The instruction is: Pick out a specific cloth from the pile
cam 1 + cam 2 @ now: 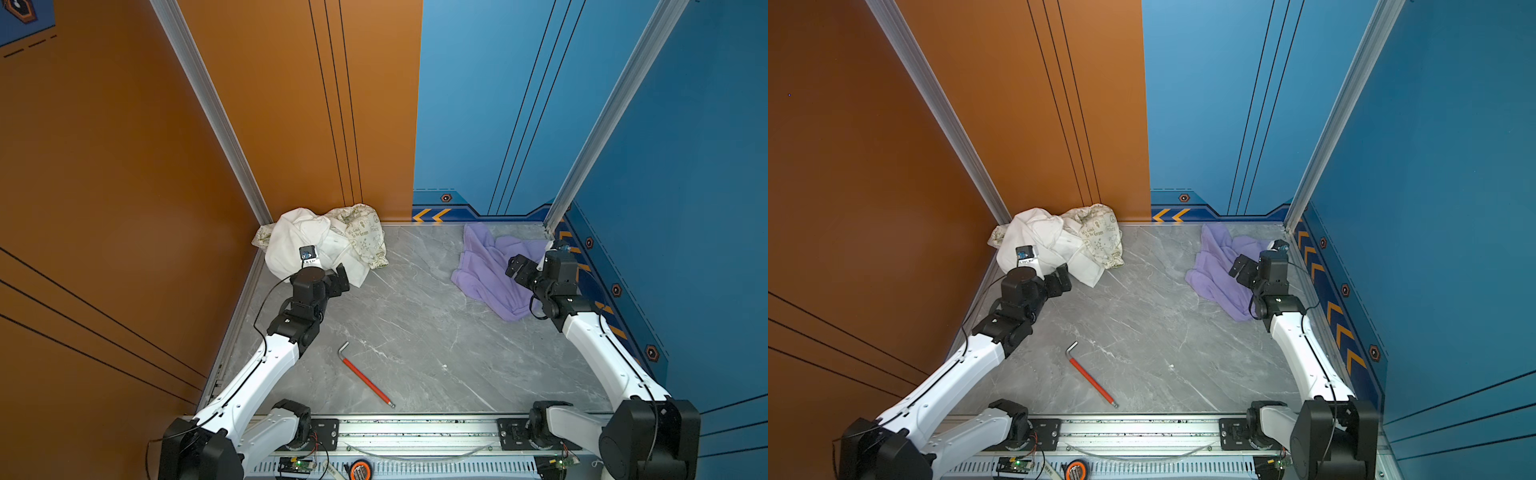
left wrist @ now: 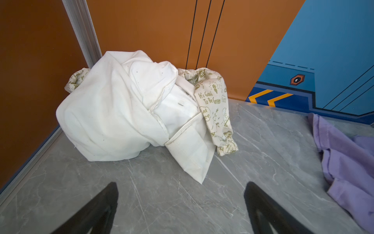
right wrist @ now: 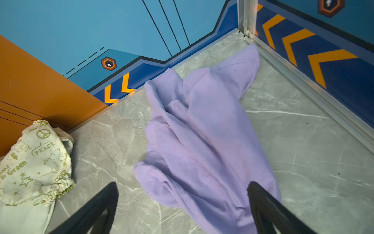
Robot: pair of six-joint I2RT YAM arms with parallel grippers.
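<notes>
My left gripper (image 2: 181,184), black jaws spread wide and holding nothing, faces the pile (image 2: 113,113), a heap of plain white cloth and cream fabric printed with olive-green doodles, bunched in the far left corner of the grey marble-patterned tabletop (image 1: 415,332). My right gripper (image 3: 182,183), equally wide and empty, hangs over the near part of the cloth (image 3: 202,131), a thin, plain lavender garment lying crumpled by the far right corner, well apart from the pile. A red-handled L-shaped hex key (image 1: 365,378) lies on the tabletop between my arms.
</notes>
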